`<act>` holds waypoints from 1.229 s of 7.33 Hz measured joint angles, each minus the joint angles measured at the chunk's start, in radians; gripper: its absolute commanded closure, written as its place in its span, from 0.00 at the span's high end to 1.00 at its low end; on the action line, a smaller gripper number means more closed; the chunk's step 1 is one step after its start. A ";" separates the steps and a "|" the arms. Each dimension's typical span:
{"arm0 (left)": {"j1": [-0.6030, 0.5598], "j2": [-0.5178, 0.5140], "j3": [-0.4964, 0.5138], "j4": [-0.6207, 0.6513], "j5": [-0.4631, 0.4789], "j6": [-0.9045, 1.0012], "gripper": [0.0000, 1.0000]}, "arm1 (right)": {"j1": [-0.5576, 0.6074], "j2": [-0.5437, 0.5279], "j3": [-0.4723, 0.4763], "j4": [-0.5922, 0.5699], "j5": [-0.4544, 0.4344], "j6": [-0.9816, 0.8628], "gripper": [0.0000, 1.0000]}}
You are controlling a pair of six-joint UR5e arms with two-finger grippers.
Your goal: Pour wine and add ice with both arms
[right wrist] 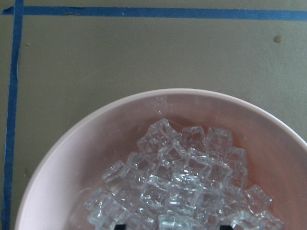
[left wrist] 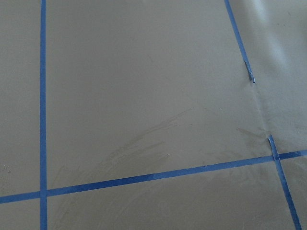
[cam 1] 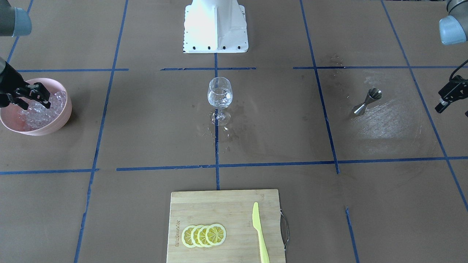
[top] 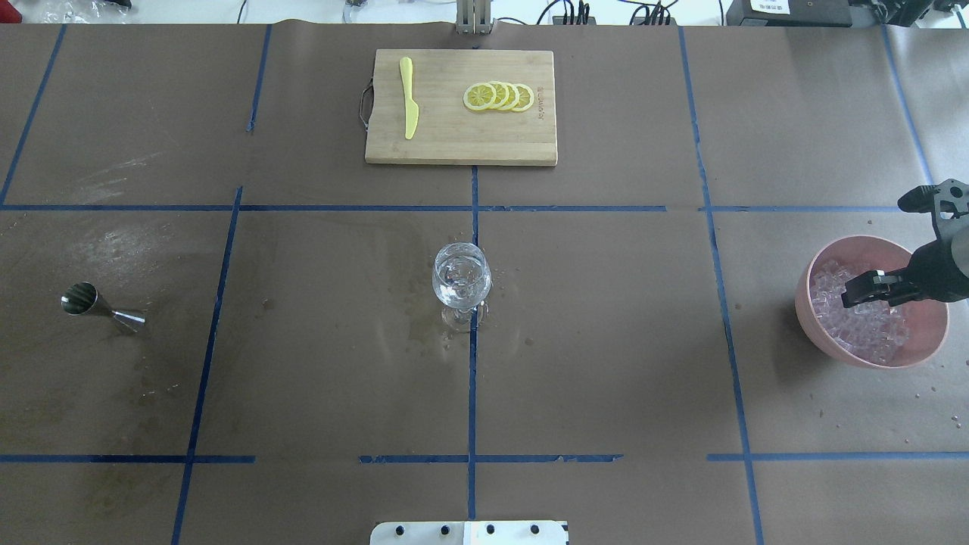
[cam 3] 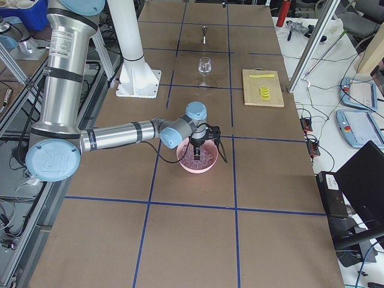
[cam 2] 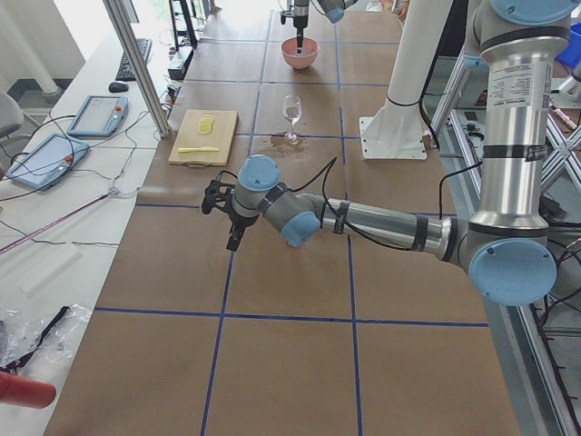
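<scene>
A stemmed wine glass (cam 1: 219,98) stands upright at the table's middle with a little clear wine (top: 461,278) in it. The ice (right wrist: 182,182) is a heap of clear chunks in a pink bowl (top: 870,363). My right gripper (top: 863,291) hangs over the ice inside the bowl's rim, its jaws open and empty. Its fingertips (right wrist: 121,225) just show at the bottom edge of the right wrist view. My left gripper (cam 1: 444,104) hovers at the table's far left side, beyond a steel jigger (cam 1: 367,101) standing upright. It is open.
A wooden cutting board (top: 454,144) at the operators' edge holds several lemon slices (top: 500,96) and a yellow knife (top: 409,98). Wet patches lie around the glass and the jigger. The white robot base (cam 1: 215,25) stands behind the glass.
</scene>
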 measured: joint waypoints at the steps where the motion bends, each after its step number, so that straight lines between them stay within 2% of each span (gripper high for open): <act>1: 0.000 0.000 -0.002 0.000 0.000 0.000 1.00 | 0.000 0.000 0.000 0.000 0.000 0.000 0.12; 2: -0.001 0.001 -0.005 0.000 -0.001 0.000 1.00 | 0.000 0.000 -0.001 0.000 -0.001 0.001 0.00; 6: -0.003 0.015 -0.022 -0.003 0.000 0.002 1.00 | 0.014 -0.004 0.035 -0.003 0.015 0.001 0.00; 9: -0.003 0.028 -0.038 -0.007 -0.001 0.002 1.00 | 0.190 0.051 0.120 -0.008 0.171 0.005 0.00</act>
